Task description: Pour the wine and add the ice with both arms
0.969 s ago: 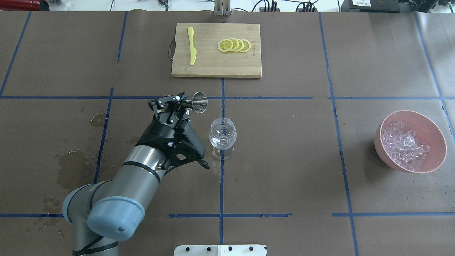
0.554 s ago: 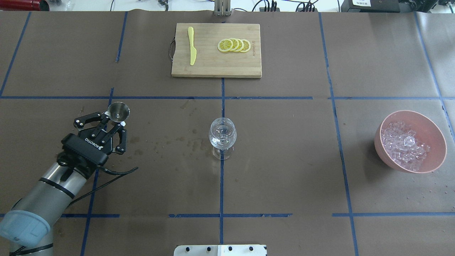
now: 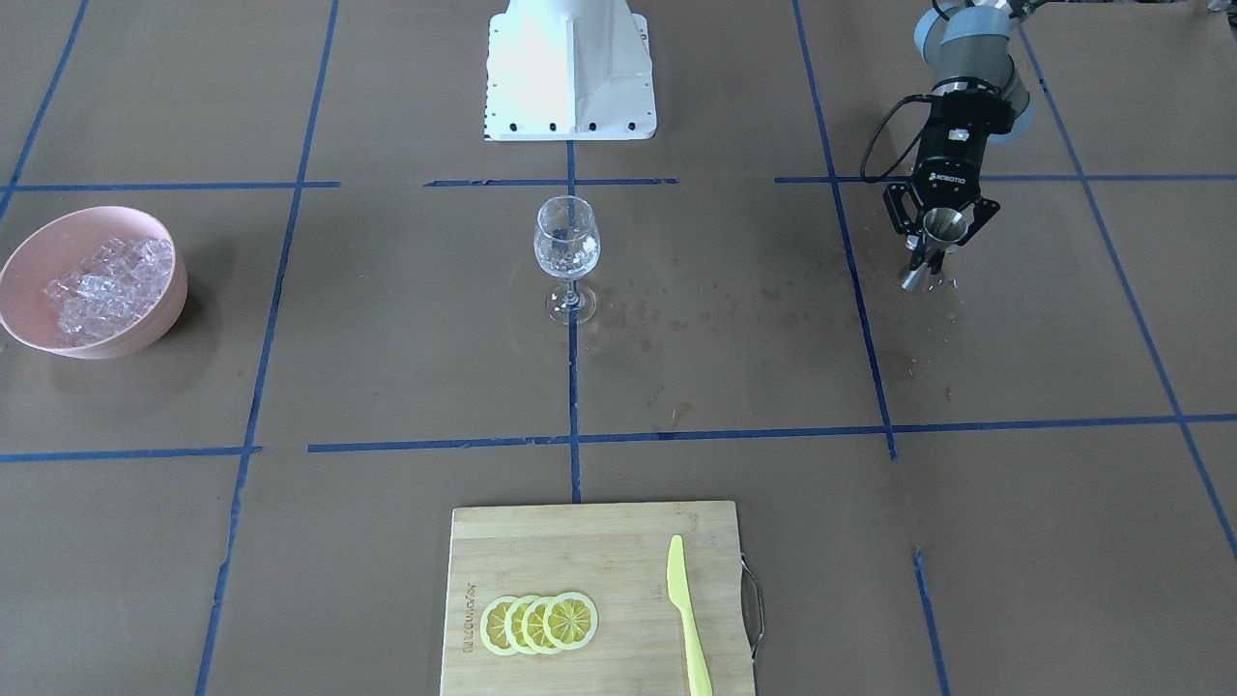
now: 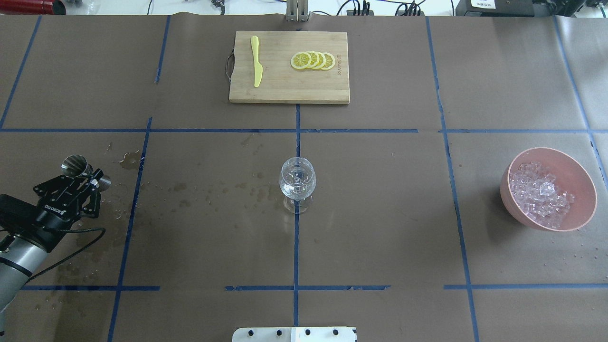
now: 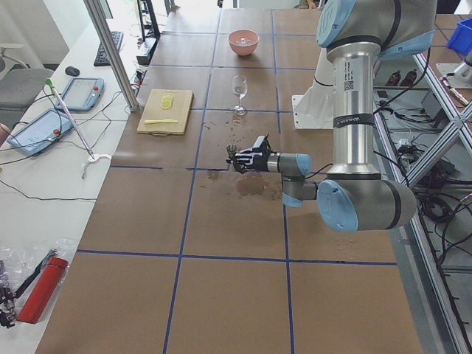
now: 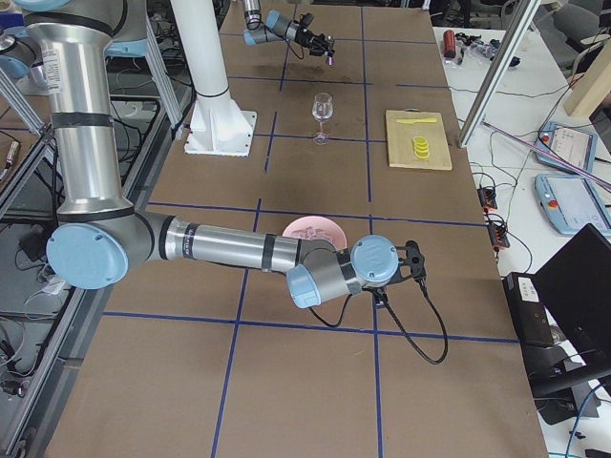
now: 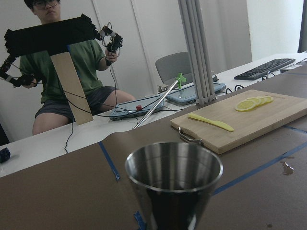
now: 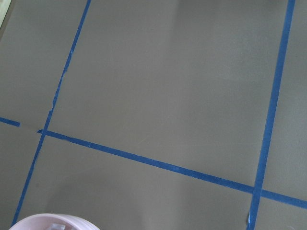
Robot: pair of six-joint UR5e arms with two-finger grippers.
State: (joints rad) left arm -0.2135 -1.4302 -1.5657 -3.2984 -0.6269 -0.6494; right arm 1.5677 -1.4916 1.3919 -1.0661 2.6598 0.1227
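Since a moment ago the left arm (image 4: 19,247) has swung away from the wine glass (image 4: 298,183) and now sits well out to the glass's left, over the brown paper-covered table (image 4: 380,237). The left gripper (image 4: 91,179) is clamped on the waist of a steel jigger (image 4: 76,165), and wet spots dot the paper between it and the glass. The right arm (image 6: 229,246) stretches low, far to the glass's right; whether the right gripper (image 6: 412,260) is apart or together cannot be told. A wooden cutting board (image 4: 285,88) lies beyond the glass, away from the robot. A pink bowl (image 4: 583,176) stands well to the glass's right. On the board are a yellow knife (image 4: 256,61) and lemon slices (image 4: 313,60). The ice (image 4: 539,194) is heaped inside the bowl.
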